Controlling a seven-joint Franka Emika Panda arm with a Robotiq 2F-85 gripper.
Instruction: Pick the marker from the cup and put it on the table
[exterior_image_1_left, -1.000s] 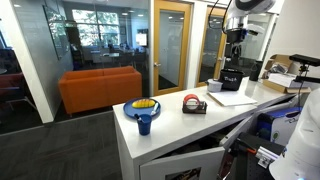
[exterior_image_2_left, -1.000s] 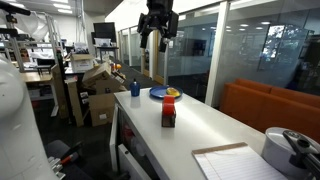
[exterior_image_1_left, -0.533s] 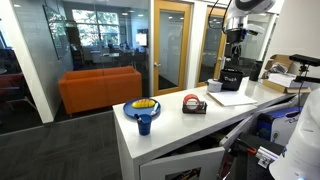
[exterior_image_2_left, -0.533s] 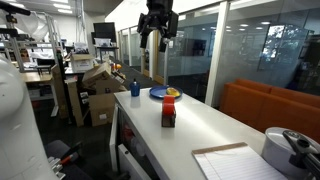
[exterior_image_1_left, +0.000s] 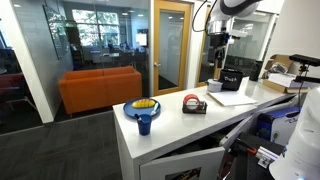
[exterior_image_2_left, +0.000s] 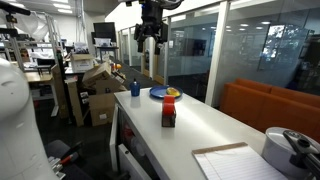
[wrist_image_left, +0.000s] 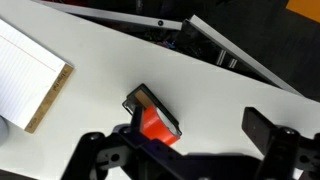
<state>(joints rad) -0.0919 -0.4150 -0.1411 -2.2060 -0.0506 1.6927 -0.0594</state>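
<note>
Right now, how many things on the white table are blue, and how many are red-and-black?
Blue: 2, the cup and the plate
Red-and-black: 1, the tape dispenser
Total: 3

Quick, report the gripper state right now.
Gripper: open, holding nothing.
</note>
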